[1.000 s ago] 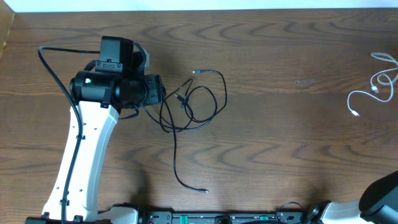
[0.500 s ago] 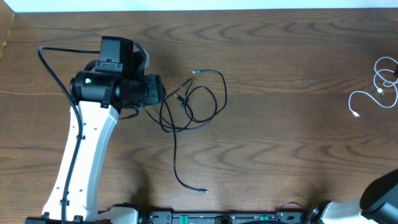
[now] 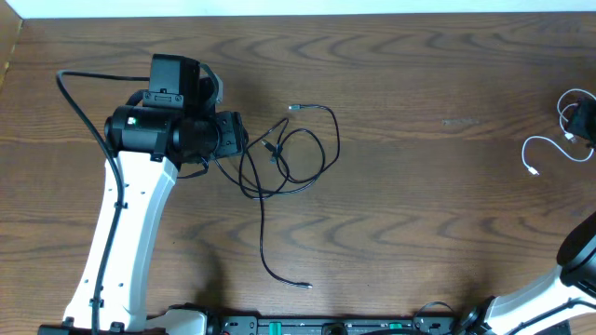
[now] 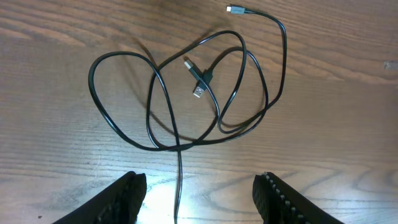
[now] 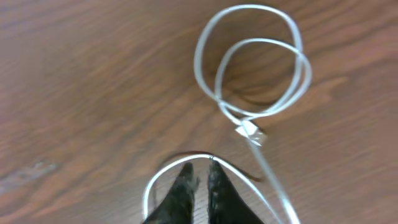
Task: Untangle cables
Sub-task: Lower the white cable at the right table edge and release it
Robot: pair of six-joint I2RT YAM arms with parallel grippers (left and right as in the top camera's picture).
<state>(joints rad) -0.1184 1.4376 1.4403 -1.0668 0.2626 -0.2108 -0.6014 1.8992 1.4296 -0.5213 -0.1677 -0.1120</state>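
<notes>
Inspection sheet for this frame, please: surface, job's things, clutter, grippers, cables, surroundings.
Surface: dark wood-grain table.
Job's things: black cables looped over each other in one tangle; white cable coiled apart at the right edge.
Clutter: nothing seen.
Grippers: left gripper open above the black cables, holding nothing; right gripper shut, apparently pinching the white cable at its tips.
Cables: thick black wire running to the left arm.
Surroundings: white strip beyond the far table edge.

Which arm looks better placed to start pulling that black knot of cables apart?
Left. The left gripper hangs open right by the black cables, whose loops lie just ahead of it. The right gripper is far off to the right, shut at the white cable.
</notes>
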